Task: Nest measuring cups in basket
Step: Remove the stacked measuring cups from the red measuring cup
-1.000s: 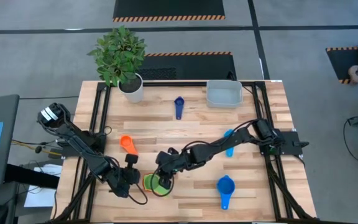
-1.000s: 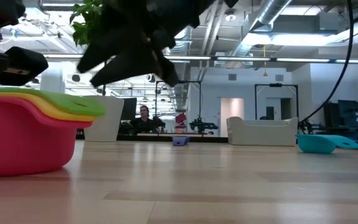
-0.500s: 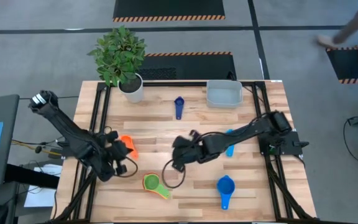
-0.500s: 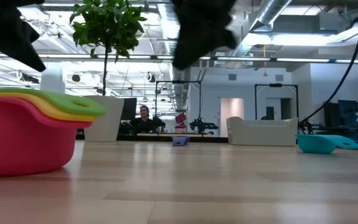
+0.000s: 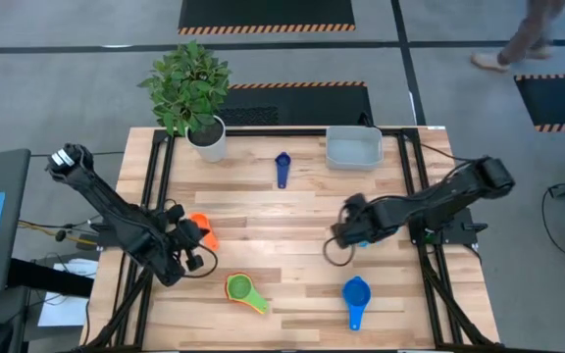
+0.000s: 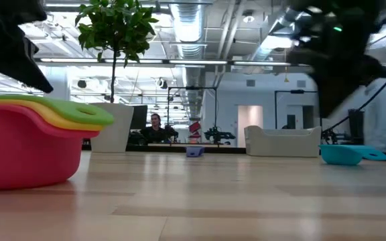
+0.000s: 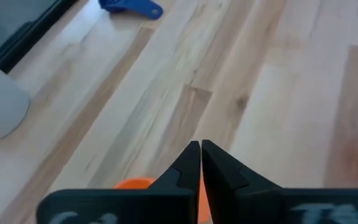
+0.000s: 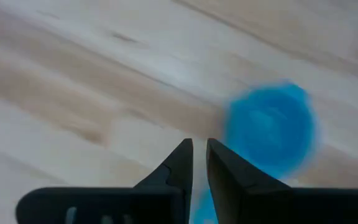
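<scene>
The left arm is being held bent across the table's left edge, its elbow raised out over the floor and its forearm angled back in, so that the left gripper (image 5: 186, 245) is hanging just beside the orange cup (image 5: 201, 227). Its fingers (image 7: 190, 163) are being pressed together — nothing is being held between them. In the left wrist view the orange cup (image 7: 134, 183) is being glimpsed just behind the closed tips.

The right arm is being held bent across the right edge, its elbow raised out past it and its forearm angled back in, with the right gripper (image 5: 349, 231) positioned over the middle of the table at the light blue cup (image 5: 362, 228). Its fingers (image 8: 182, 163) are standing a narrow gap apart (nothing is seen clamped), and a blurred blue round shape (image 8: 270, 127) is showing just past the tips.

The nested stack — green cup (image 5: 239, 288) on top, inside yellow and red — is lying near the front edge, between the two grippers. The blue cup (image 5: 356, 294) is lying at the front right, the dark blue cup (image 5: 282, 165) towards the back. The basket (image 5: 353, 149) is sitting at the back right, well apart from the cups, with the plant pot (image 5: 208, 139) at the back left.
</scene>
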